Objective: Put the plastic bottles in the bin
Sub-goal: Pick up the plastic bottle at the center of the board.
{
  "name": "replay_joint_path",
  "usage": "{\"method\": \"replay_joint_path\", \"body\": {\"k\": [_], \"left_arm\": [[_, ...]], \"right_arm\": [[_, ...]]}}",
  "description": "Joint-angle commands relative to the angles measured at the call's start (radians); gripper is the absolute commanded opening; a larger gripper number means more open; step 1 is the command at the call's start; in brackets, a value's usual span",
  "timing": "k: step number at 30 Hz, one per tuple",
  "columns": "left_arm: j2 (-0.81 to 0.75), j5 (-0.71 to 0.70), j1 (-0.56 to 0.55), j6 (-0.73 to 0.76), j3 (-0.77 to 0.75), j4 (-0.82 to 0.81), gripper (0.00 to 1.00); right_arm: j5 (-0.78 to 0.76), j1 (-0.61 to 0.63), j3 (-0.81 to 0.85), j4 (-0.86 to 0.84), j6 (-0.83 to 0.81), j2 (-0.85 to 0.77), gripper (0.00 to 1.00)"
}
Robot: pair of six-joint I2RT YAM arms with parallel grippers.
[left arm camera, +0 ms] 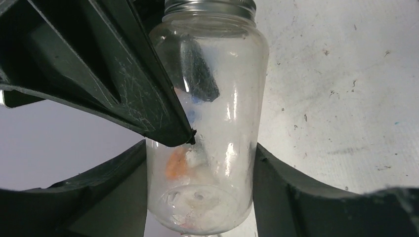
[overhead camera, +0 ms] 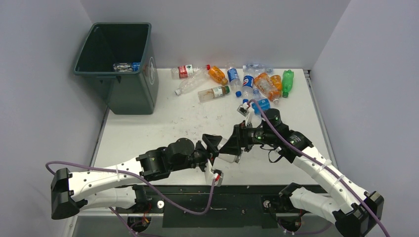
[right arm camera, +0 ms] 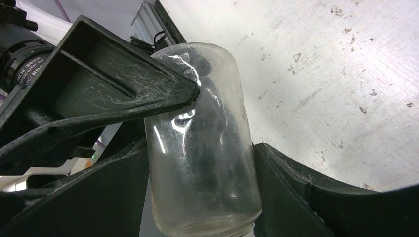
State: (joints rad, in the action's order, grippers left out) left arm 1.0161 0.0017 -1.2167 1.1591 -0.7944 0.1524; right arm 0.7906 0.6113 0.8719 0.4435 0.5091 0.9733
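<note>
A clear, label-free plastic bottle [overhead camera: 230, 152] hangs between both arms above the table's near middle. My left gripper [left arm camera: 200, 148] is shut on its base end, a finger [left arm camera: 291, 197] pressed against each side. My right gripper [right arm camera: 201, 148] is shut on the same bottle [right arm camera: 197, 163] near its neck. Each wrist view shows the other gripper's finger across the bottle. Several plastic bottles [overhead camera: 247, 84], clear, orange and green, lie at the back of the table. The dark bin [overhead camera: 129, 91] stands at the back left with one bottle [overhead camera: 126, 66] inside.
The white table [overhead camera: 163, 123] is scuffed. Grey walls close off the left, back and right. A purple cable [overhead camera: 306, 158] runs along the right arm and another [overhead camera: 188, 207] loops by the left arm.
</note>
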Motion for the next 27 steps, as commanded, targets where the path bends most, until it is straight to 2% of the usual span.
{"method": "replay_joint_path", "body": {"k": [1, 2, 4, 6, 7, 8, 10, 13, 18, 22, 27], "left_arm": [[-0.009, 0.006, -0.006, -0.013, -0.019, -0.063, 0.48], [-0.011, -0.016, -0.006, -0.022, -0.015, -0.073, 0.46], [-0.011, -0.026, -0.006, -0.053, -0.015, -0.090, 0.43], [-0.015, -0.029, -0.007, -0.086, -0.011, -0.116, 0.41], [-0.020, -0.029, -0.007, -0.107, -0.008, -0.133, 0.40], [-0.025, -0.030, -0.007, -0.136, -0.003, -0.166, 0.39], [-0.040, -0.035, -0.009, -0.204, 0.014, -0.225, 0.39], [-0.074, -0.040, -0.010, -0.316, 0.056, -0.320, 0.38], [-0.125, -0.006, -0.007, -0.553, 0.098, -0.436, 0.38], [-0.167, 0.032, 0.010, -0.873, 0.174, -0.650, 0.38], [-0.156, 0.025, 0.025, -1.314, 0.222, -0.903, 0.40]], "right_arm": [[-0.020, 0.024, 0.070, -0.043, -0.002, -0.003, 0.39], [-0.019, 0.028, 0.073, -0.045, -0.003, -0.008, 0.47], [-0.022, 0.030, 0.080, -0.055, -0.004, -0.027, 0.74], [-0.016, 0.032, 0.076, -0.112, 0.006, -0.066, 0.96], [-0.019, 0.032, 0.075, -0.138, 0.016, -0.088, 0.95], [-0.028, 0.033, 0.076, -0.162, 0.024, -0.110, 0.90], [-0.073, 0.032, 0.082, -0.200, 0.037, -0.157, 0.90], [-0.212, 0.032, 0.073, -0.269, 0.066, -0.260, 0.90], [-0.422, 0.032, -0.017, -0.504, 0.103, -0.503, 0.90], [-0.467, 0.033, -0.003, -0.511, 0.058, -0.593, 0.90], [-0.382, 0.031, -0.046, -0.529, 0.038, -0.587, 0.90]]}}
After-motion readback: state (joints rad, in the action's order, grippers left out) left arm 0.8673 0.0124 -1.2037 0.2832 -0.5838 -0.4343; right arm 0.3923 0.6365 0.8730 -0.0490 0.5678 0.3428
